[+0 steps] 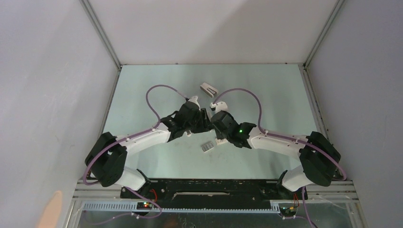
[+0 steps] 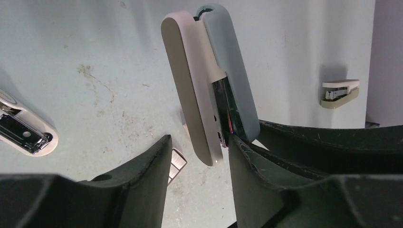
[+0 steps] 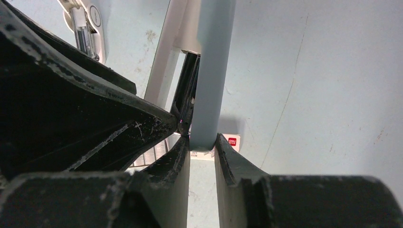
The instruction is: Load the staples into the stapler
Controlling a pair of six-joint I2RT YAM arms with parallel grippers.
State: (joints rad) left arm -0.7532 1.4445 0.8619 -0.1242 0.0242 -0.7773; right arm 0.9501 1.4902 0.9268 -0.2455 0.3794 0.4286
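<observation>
Now: my right gripper [image 3: 202,148] clenched on slim grey-green, white-ended stapler [image 2: 223,71], mid-frame; left gripper [image 2: 199,142] unclenched, astride it. Lopsided squeeze could twist it loose. Grey ribbed metal staples [image 1: 207,147] lie just below centre on counter [image 1: 157,95].

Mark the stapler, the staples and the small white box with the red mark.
the stapler [image 2: 230,66], left wrist view, on its grey-green body.
the staples [image 1: 207,147], top external view, on the middle of the ribbed block.
the small white box [image 3: 232,141], right wrist view, on its red mark.
</observation>
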